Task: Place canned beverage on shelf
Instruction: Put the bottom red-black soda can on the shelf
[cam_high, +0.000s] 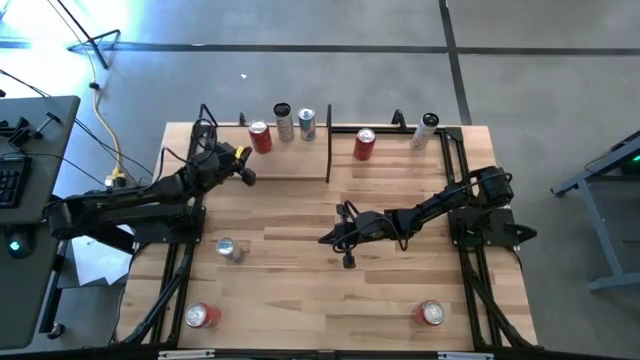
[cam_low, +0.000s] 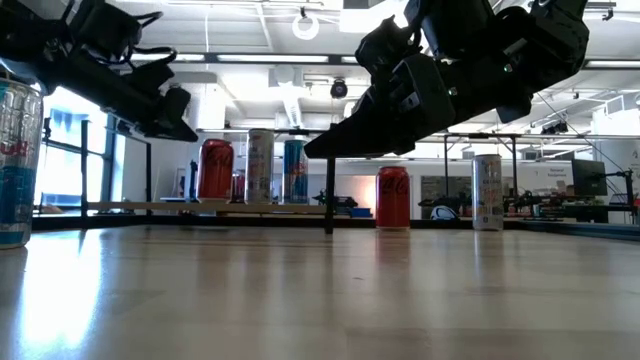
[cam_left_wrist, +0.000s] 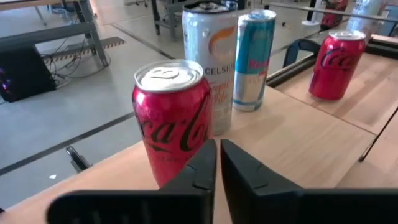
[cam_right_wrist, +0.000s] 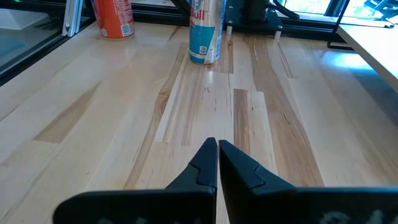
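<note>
The shelf (cam_high: 290, 168) stands at the table's far left, its upright end panel (cam_high: 329, 145) on its right. A red cola can (cam_high: 261, 137), a silver can (cam_high: 284, 122) and a blue-and-silver can (cam_high: 307, 124) stand upright on it. My left gripper (cam_high: 246, 176) is shut and empty, raised just on the near side of the red can (cam_left_wrist: 174, 118). My right gripper (cam_high: 326, 238) is shut and empty, hovering over the table's middle (cam_right_wrist: 217, 149).
A red can (cam_high: 364, 144) and a white can (cam_high: 427, 130) stand right of the end panel. A silver-and-blue can (cam_high: 229, 250) stands near left; red cans stand at the near left (cam_high: 201, 316) and near right (cam_high: 431, 313). Black frame rails run along both table sides.
</note>
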